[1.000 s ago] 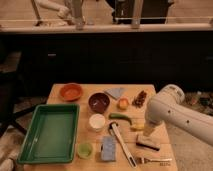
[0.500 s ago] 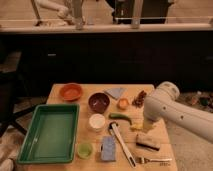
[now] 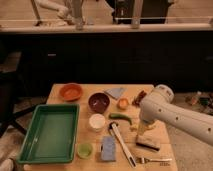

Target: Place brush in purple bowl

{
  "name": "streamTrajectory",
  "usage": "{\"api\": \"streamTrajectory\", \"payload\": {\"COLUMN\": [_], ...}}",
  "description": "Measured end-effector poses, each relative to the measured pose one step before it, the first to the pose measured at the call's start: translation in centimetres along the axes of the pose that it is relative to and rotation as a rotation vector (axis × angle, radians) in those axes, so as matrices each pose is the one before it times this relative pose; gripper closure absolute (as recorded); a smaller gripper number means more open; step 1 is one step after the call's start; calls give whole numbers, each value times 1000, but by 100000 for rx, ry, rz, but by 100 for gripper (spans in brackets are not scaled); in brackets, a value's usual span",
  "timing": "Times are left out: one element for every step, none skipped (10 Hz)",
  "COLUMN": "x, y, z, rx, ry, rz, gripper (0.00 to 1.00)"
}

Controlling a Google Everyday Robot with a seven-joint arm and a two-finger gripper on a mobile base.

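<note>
The brush (image 3: 121, 142) lies flat on the wooden table (image 3: 162, 137), its white handle running from beside the white cup toward the front edge. The purple bowl (image 3: 99, 102) stands empty toward the back of the table, behind the brush. My white arm reaches in from the right and bends down. The gripper (image 3: 142, 132) hangs just right of the brush's handle, over a short brown block (image 3: 148, 143). It is open and holds nothing.
An orange bowl (image 3: 71, 91) sits at the back left and a green tray (image 3: 50, 132) fills the left side. Around the brush are a white cup (image 3: 97, 121), a small green cup (image 3: 84, 149), a blue sponge (image 3: 108, 148), a green pepper (image 3: 120, 117), an orange fruit (image 3: 122, 103) and a fork (image 3: 152, 160).
The arm has swung a little to the left, bringing the gripper closer to the brush. Nothing on the table has moved.
</note>
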Motion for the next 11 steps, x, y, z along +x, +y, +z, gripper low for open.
{"api": "streamTrajectory", "payload": {"x": [-8, -51, -183, -463, -137, -189, -69, -215, -416, -262, -182], "y": [1206, 1969, 1020, 1244, 814, 930, 432, 310, 341, 370, 292], "z": [130, 223, 192, 356, 478, 699, 380, 304, 201, 98, 32], "rx": [-1299, -2722, -1767, -3532, -2982, -3385, -1471, -724, -99, 193, 117], "ry": [-1063, -1779, -1088, -1909, -1422, -2031, -1675, -1868, -2159, -2091, -1971], "rz": [891, 853, -125, -24, -35, 476, 813, 788, 1798, 1477, 869], "gripper": [20, 20, 20, 20, 20, 20, 20, 20, 20, 20, 20]}}
